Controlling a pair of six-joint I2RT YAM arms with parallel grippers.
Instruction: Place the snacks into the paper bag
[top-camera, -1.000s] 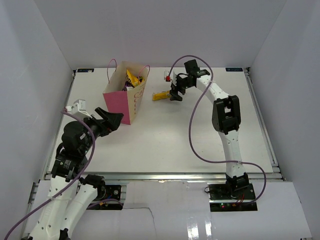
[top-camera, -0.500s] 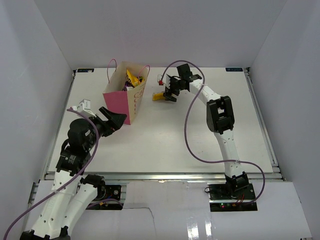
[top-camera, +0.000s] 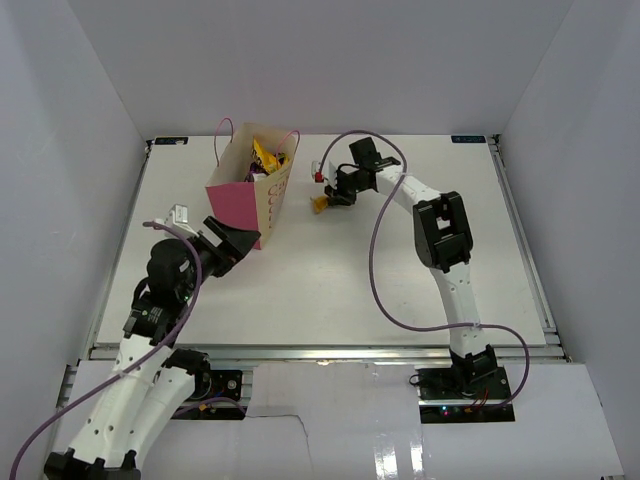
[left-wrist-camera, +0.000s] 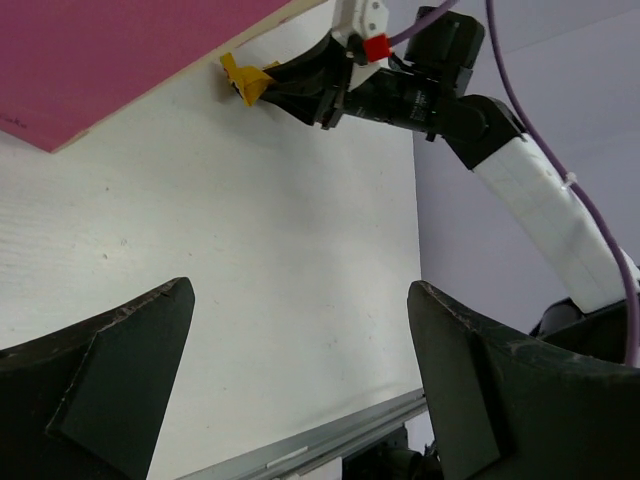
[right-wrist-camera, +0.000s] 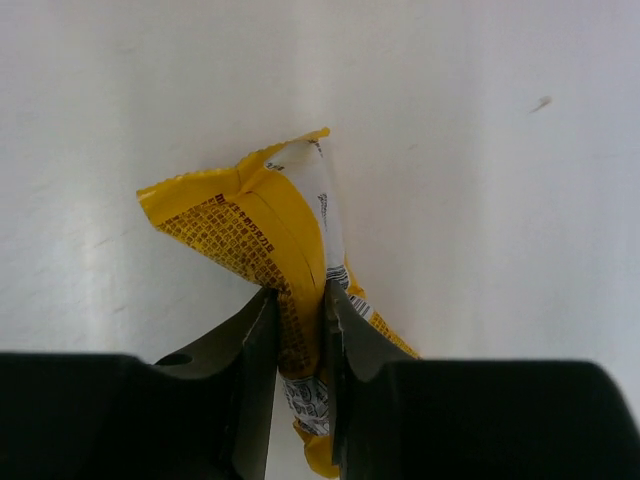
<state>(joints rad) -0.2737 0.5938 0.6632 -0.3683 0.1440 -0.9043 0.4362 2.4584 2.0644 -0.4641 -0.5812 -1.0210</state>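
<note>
The right end effector (right-wrist-camera: 298, 300) is clamped on a small yellow candy packet (right-wrist-camera: 250, 215). Its two dark fingers (right-wrist-camera: 255, 345) are pinched together on the packet's middle fold, so the crumpled upper part fans out ahead of the fingertips and a short tail of wrapper hangs back between them. In the top view the packet is at the tip of the right arm, low over the white desk (top-camera: 330, 285). It is just to the right of the pink paper bag (top-camera: 240, 205), beside the cream printed panel and outside the bag. From these views I cannot tell whether the packet's lower edge touches the desk. The bag stands upright at the far left of the desk with its mouth open. More snacks (top-camera: 266, 157) show inside the mouth, yellow packets with some purple among them. The left end effector (left-wrist-camera: 300, 290) is spread wide apart and holds nothing. It hangs close to the bag's near pink face, high above the desk. The bag is ahead of its fingers rather than between them, and it is well apart from the yellow packet.
</note>
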